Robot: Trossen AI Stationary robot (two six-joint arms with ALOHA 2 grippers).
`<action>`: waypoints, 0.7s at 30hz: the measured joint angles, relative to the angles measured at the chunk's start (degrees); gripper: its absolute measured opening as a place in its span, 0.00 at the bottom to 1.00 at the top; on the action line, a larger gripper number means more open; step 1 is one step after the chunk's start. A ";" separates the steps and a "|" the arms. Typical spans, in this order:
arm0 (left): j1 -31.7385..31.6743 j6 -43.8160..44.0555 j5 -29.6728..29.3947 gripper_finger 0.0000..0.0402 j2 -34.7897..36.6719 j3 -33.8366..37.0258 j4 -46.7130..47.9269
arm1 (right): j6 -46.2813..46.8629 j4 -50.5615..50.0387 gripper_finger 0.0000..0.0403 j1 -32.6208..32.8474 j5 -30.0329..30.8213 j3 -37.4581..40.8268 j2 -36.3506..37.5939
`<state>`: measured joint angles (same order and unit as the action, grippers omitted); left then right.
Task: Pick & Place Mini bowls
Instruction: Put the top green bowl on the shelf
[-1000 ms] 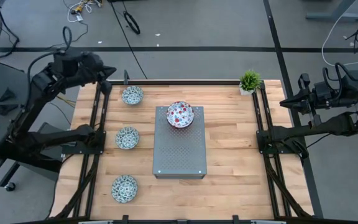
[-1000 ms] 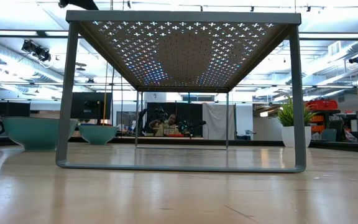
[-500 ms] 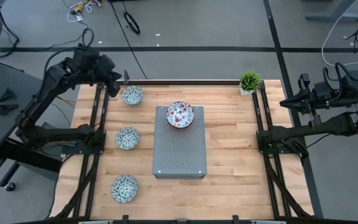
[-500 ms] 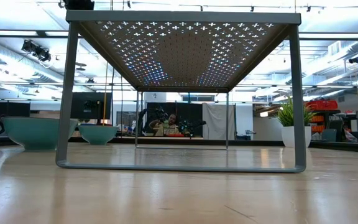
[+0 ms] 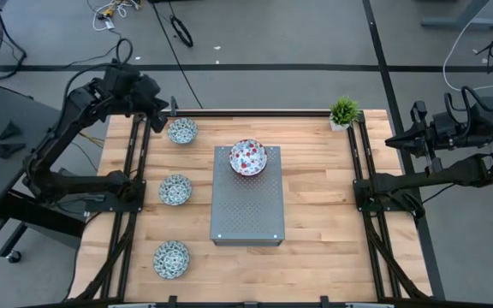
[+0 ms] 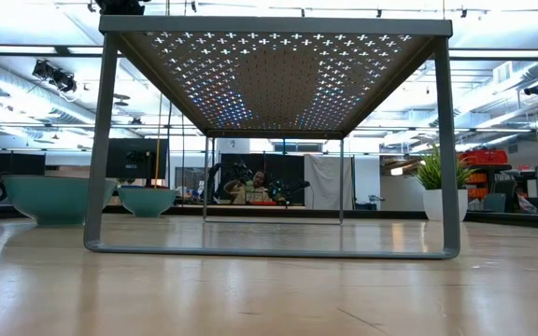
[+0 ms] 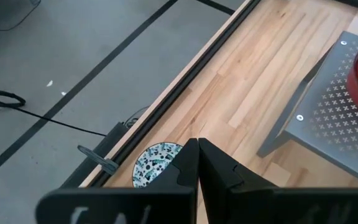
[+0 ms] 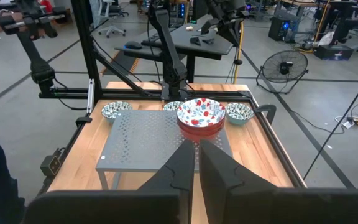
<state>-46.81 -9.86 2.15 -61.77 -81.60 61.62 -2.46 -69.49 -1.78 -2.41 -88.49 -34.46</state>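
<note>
The left gripper (image 5: 155,101), fingers pressed together, hovers at upper left beside a blue-green bowl (image 5: 182,131). Descending like that, it could knock the bowl. The red bowls (image 5: 248,157) sit stacked on the grey stand (image 5: 246,210).

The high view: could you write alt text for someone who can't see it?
A grey perforated box on a wooden table carries stacked red-speckled bowls; three blue-green bowls line the left side. The left gripper hovers near the far one; the right gripper waits off-table beside a potted plant.
</note>
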 joint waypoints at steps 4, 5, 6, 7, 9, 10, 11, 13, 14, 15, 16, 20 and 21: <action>0.00 -0.92 0.20 0.02 -0.14 0.64 -0.09 | -0.02 0.02 0.07 -0.02 0.00 0.00 0.00; 0.00 -1.16 0.20 0.02 -0.09 0.64 -0.12 | 0.00 0.00 0.07 -0.02 0.02 0.00 0.00; 0.00 -1.31 0.20 0.02 -0.08 0.64 -0.16 | 0.00 0.00 0.07 -0.02 0.02 0.00 0.00; 0.00 -1.32 0.20 0.02 -0.12 0.64 -0.36 | 0.00 0.01 0.07 -0.01 0.01 0.00 0.00; 0.00 -1.34 0.20 0.02 -0.12 0.64 -1.11 | -0.01 0.00 0.07 -0.02 0.02 0.00 0.00; 0.00 -1.34 0.20 0.02 -0.11 0.64 -1.45 | 0.00 0.00 0.07 -0.02 0.02 0.00 0.00; 0.00 -1.34 0.20 0.02 -0.10 0.64 -1.68 | 0.00 0.02 0.07 -0.02 0.02 0.00 0.00; 0.00 -1.36 0.20 0.02 -0.12 0.64 -1.83 | 0.00 0.02 0.07 -0.02 0.02 0.00 0.00; 0.00 -1.36 0.18 0.02 -0.12 0.64 -1.83 | 0.00 0.00 0.07 -0.02 0.00 0.00 0.00; 0.00 -1.36 0.16 0.02 -0.12 0.64 -1.83 | 0.00 0.02 0.07 -0.01 0.01 0.00 0.00; 0.00 -1.38 0.13 0.02 -0.12 0.64 -1.83 | 0.00 0.02 0.07 -0.02 0.02 0.00 0.00; 0.00 -1.38 0.10 0.02 -0.12 0.64 -1.85 | 0.00 0.00 0.07 0.00 0.02 0.00 0.00; 0.00 -1.42 0.06 0.02 -0.12 0.64 -1.87 | -0.02 0.00 0.07 -0.02 0.02 0.00 0.00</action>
<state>-46.81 -11.29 2.21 -61.89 -80.97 59.75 -2.48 -69.49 -1.80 -2.40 -88.49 -34.46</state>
